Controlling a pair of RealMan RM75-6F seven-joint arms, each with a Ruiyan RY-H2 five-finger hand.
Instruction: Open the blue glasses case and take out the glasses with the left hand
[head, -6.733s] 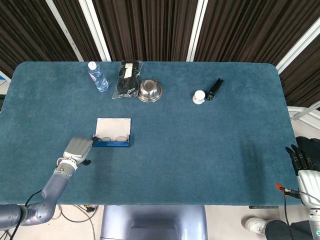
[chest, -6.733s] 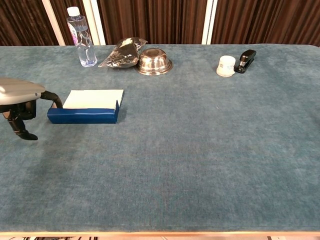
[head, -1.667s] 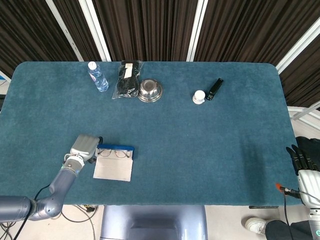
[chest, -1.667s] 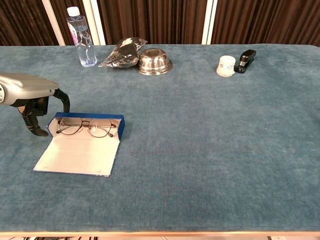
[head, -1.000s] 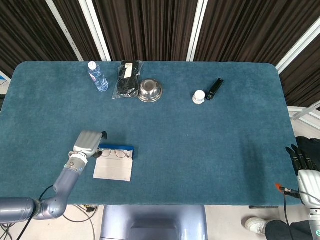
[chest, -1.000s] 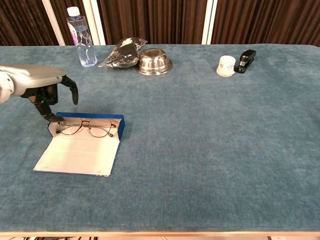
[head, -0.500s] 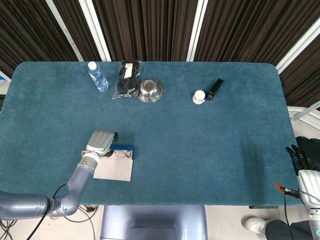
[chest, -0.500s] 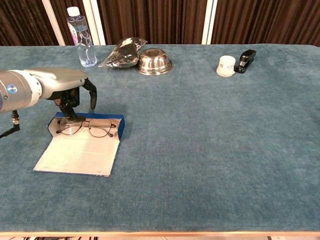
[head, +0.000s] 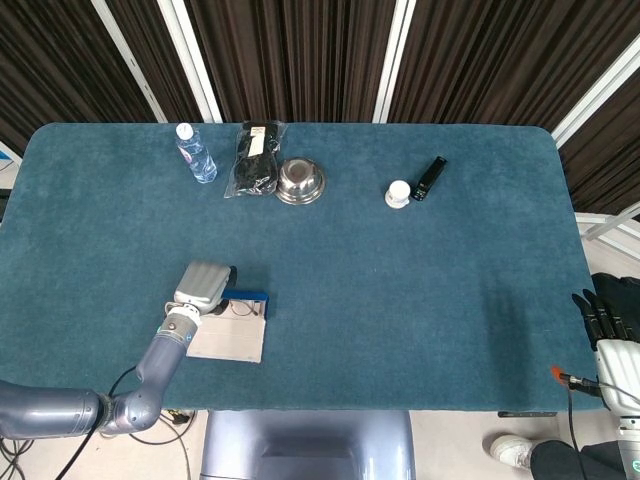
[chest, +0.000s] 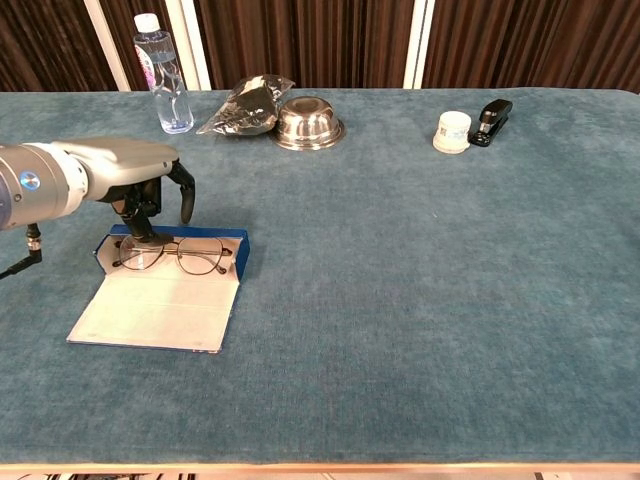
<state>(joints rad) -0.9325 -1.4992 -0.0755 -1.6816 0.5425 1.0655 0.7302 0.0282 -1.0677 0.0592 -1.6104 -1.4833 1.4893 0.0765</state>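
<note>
Our left hand (chest: 140, 185) hangs over the far left corner of the blue glasses case (chest: 160, 290), palm down, grey shell on top, dark fingers (chest: 186, 195) curled downward and apart; one finger reaches down to the left lens area of the glasses (chest: 172, 254), but we cannot tell whether it touches or pinches the frame, so we read the hand as holding nothing for now. We judge this posture as a lineup for the pick: the hand comes from above because the glasses lie flat in the shallow tray. The case lies open near the worktop's (chest: 420, 300) front left, its lid folded toward us and showing a pale, matte lining, its blue outer wall a low rigid box with square corners. The glasses are thin wire, round-lensed, temples folded, resting in the far half of the case against the blue wall; such a slim frame gives little to grip, so a light pinch at the bridge or rim seems called for. The worktop is covered in teal, short-piled fabric, soft-looking. Along its far edge stand a clear plastic bottle (chest: 163, 75), a crinkled dark bag (chest: 243, 107), an upturned steel bowl (chest: 307, 123) with a bright sheen, a small white jar (chest: 452, 131) and a black stapler (chest: 492, 119), all well apart from the work. Our right hand (head: 610, 325) rests off the worktop's right edge, dark fingers extended, idle.
</note>
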